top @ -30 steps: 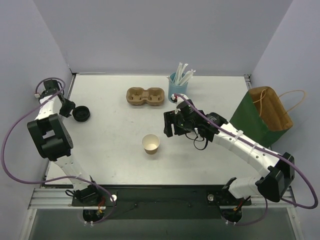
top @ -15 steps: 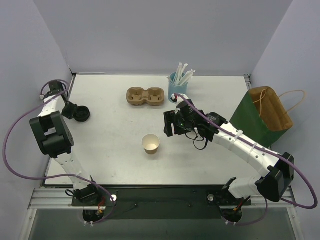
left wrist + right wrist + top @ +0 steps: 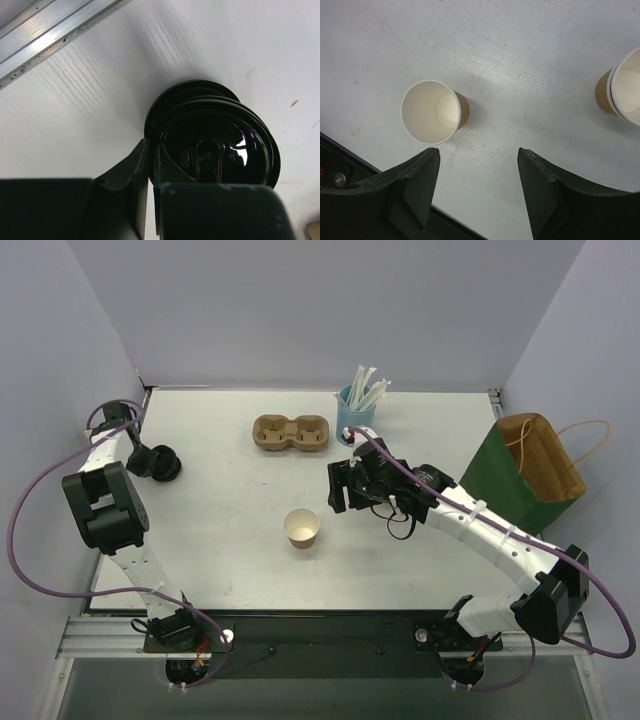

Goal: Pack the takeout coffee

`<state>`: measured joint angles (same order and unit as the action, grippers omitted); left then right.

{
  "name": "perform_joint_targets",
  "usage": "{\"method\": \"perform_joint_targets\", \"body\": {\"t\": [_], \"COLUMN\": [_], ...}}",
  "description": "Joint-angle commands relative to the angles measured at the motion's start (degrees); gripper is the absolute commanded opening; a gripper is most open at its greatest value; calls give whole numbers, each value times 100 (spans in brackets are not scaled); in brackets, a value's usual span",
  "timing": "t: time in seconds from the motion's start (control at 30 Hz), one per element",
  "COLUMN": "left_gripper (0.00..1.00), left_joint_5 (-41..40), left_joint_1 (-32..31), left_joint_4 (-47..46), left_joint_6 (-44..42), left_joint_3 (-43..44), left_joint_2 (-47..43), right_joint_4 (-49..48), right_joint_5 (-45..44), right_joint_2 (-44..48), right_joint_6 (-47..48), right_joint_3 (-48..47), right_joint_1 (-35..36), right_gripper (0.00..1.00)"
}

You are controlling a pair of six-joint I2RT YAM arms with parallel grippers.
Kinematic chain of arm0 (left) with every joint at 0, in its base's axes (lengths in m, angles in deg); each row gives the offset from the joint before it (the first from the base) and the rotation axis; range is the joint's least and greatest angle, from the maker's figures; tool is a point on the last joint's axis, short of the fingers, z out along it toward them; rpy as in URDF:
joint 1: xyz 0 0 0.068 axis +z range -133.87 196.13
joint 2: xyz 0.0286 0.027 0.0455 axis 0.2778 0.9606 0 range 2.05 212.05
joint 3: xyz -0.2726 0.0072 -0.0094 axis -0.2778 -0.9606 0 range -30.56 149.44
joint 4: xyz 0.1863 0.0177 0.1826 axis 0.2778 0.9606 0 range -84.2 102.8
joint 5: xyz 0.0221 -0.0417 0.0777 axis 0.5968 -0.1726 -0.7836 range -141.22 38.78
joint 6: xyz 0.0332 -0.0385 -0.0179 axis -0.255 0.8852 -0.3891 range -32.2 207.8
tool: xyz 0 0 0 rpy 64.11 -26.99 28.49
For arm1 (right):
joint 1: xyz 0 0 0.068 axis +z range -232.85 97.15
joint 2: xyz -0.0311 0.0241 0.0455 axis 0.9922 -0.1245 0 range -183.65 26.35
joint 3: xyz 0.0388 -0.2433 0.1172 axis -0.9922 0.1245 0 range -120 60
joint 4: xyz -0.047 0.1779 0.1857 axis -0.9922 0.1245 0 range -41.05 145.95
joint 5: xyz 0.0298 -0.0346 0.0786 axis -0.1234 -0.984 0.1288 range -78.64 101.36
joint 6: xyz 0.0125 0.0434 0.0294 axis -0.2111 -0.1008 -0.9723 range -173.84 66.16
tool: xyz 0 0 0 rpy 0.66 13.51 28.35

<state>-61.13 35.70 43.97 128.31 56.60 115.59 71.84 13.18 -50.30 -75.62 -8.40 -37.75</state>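
Since a second ago the left claw (image 3: 147, 459) has swung in along the left edge of the tabletop (image 3: 220, 500) and narrowed onto the black lid (image 3: 162, 463). The lid has shifted slightly toward the far edge. The right arm and the coffee cup (image 3: 302, 528) have not moved.

From above, the coffee cup stands upright near the middle of the tabletop, a little toward the near edge. The right claw (image 3: 333, 490) hangs just beyond it on the far right side, apart from it. A brown cup carrier (image 3: 291, 432) and a blue cup (image 3: 355, 412) of straws (image 3: 368, 388) sit near the far edge. A green paper bag (image 3: 520, 480) stands at the right edge.

The left wrist view shows the left claw (image 3: 151, 151) closed to a thin slit. The rim of the lid (image 3: 215, 145) is caught in that slit, and the lid sits tilted on top of another black lid.

In the right wrist view the right claw (image 3: 479, 155) stands wide open with nothing in it. The coffee cup (image 3: 432, 112) is upright on the tabletop (image 3: 520, 60), ahead of the left finger (image 3: 415, 185). It lies outside the gap and touches neither finger.
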Motion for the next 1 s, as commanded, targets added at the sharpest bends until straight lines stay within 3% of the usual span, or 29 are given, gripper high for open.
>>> {"method": "perform_joint_targets", "body": {"t": [0.0,0.43,0.97], "left_gripper": [10,20,22], "left_joint_5": [-134,-151,-142], "left_joint_1": [-24,-50,-103], "left_joint_4": [190,419,331], "left_joint_6": [-96,-307,-500], "left_joint_3": [302,513,566], "left_joint_2": [-226,-95,28], "right_joint_4": [-101,-110,-110], "right_joint_5": [-121,-68,-95], "right_joint_2": [185,132,176], "right_joint_6": [34,-28,-37], "right_joint_3": [-174,-165,-165], "right_joint_1": [34,60,69], "right_gripper": [64,64,64]}}
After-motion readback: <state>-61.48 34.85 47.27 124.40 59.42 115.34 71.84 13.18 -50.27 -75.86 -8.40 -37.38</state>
